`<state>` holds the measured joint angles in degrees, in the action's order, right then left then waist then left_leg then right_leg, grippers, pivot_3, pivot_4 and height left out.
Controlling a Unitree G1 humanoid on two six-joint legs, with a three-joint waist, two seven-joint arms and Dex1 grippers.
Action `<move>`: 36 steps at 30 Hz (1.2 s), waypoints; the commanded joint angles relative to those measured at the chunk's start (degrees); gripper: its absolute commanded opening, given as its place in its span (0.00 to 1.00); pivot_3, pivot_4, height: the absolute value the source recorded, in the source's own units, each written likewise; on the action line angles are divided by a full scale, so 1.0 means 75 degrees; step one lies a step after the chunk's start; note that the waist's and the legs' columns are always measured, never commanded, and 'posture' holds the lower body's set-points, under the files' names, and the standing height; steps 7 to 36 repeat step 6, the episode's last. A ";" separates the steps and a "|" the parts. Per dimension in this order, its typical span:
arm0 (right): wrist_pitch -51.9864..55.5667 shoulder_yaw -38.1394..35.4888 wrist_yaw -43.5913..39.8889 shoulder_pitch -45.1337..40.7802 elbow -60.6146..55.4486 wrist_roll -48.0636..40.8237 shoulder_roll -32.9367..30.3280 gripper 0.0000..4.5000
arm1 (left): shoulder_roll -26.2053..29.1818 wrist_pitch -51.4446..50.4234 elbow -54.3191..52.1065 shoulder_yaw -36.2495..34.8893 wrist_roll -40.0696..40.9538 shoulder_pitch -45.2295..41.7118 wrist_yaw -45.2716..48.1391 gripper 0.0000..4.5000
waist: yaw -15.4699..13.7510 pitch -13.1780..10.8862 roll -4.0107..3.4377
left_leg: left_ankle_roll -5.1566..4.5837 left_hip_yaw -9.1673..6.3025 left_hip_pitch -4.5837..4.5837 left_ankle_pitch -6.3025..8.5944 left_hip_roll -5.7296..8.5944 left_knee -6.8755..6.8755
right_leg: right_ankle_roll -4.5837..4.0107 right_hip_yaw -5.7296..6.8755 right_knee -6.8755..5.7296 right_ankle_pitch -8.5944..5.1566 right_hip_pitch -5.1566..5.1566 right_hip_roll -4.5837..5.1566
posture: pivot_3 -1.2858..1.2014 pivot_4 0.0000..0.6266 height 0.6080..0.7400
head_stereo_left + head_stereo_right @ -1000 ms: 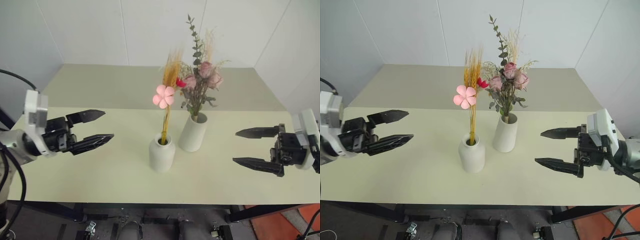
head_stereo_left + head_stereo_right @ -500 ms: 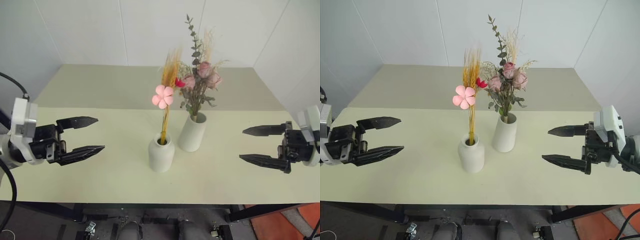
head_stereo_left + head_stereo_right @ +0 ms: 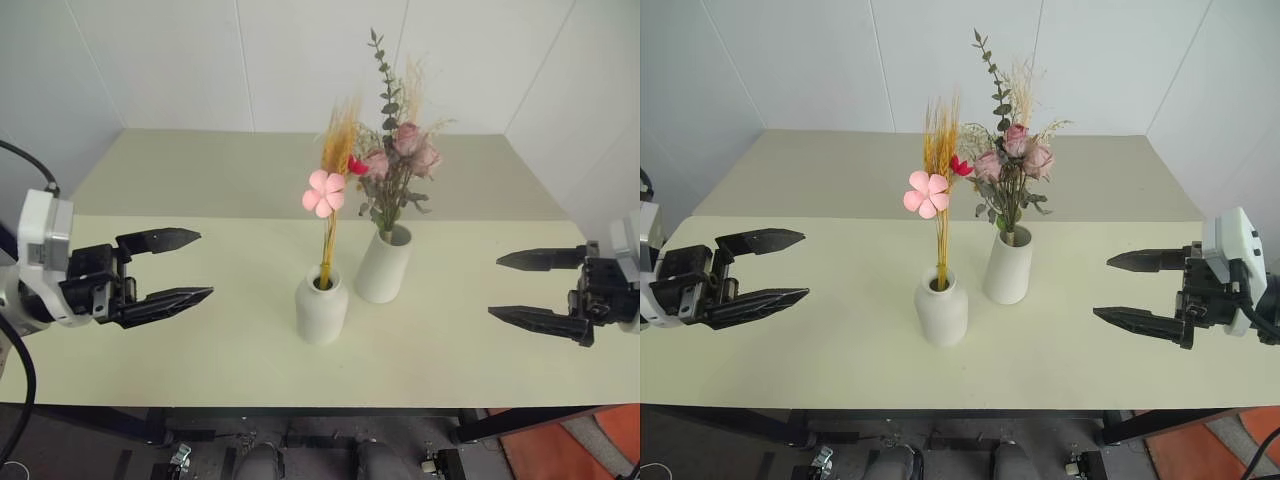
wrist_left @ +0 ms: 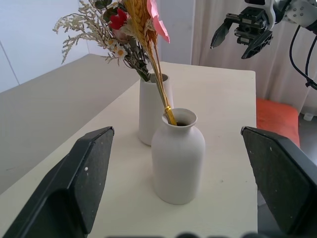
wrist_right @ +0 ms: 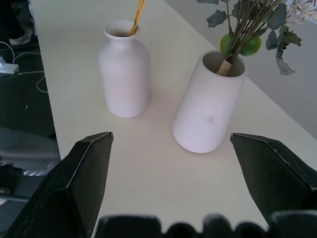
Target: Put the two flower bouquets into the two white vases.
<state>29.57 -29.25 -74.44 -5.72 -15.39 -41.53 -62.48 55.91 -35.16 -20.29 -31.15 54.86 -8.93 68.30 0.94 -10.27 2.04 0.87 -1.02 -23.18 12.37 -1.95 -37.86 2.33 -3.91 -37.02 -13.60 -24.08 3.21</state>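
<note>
The short rounded white vase [image 3: 321,308] stands mid-table and holds the thin yellow-stalked bundle [image 3: 333,190] with its pink flower. Just behind and to its right, the taller tapered white vase [image 3: 383,264] holds the bushy bunch of pink roses [image 3: 403,155] and green leaves. Both stand upright. My left gripper [image 3: 183,266] hovers open over the table's left side, well clear of the vases, nothing between its fingers. Over the right side my right gripper [image 3: 515,287] is open and empty, pointing toward the vases. The left wrist view shows both vases [image 4: 178,155] ahead.
The pale green table [image 3: 200,180] runs back to a white wall. Its front edge [image 3: 300,405] lies close below both grippers. An orange patch of floor [image 3: 600,440] shows at the lower right.
Both grippers have drawn outward from the vases, the left one leftward and the right one rightward, staying open. Vases and flowers have not moved.
</note>
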 commanded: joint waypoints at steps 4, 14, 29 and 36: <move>0.0214 -0.0448 0.0190 -0.0085 -0.0189 -0.0130 -0.0193 1.00 | 0.0020 -0.0056 -0.0142 -0.0091 0.0308 -0.0065 -0.0031 0.99 | -0.0001 0.0000 0.0000 | 0.0000 0.0000 0.0001 0.0000 0.0000 0.0000 | 0.0000 0.0000 0.0000 0.0000 0.0000 0.0000 | 0.52 0.24 1.00; 0.0218 -0.0468 0.0218 -0.0043 -0.0234 -0.0123 -0.0184 1.00 | 0.0033 -0.0084 -0.0163 -0.0099 0.0347 -0.0044 -0.0046 0.99 | 0.0000 0.0000 0.0000 | 0.0000 0.0000 0.0001 0.0000 0.0000 0.0000 | 0.0000 0.0000 0.0000 0.0000 0.0001 0.0000 | 0.52 0.24 1.00; 0.0218 -0.0468 0.0218 -0.0043 -0.0234 -0.0123 -0.0184 1.00 | 0.0033 -0.0084 -0.0163 -0.0099 0.0347 -0.0044 -0.0046 0.99 | 0.0000 0.0000 0.0000 | 0.0000 0.0000 0.0001 0.0000 0.0000 0.0000 | 0.0000 0.0000 0.0000 0.0000 0.0001 0.0000 | 0.52 0.24 1.00; 0.0218 -0.0468 0.0218 -0.0043 -0.0234 -0.0123 -0.0184 1.00 | 0.0033 -0.0084 -0.0163 -0.0099 0.0347 -0.0044 -0.0046 0.99 | 0.0000 0.0000 0.0000 | 0.0000 0.0000 0.0001 0.0000 0.0000 0.0000 | 0.0000 0.0000 0.0000 0.0000 0.0001 0.0000 | 0.52 0.24 1.00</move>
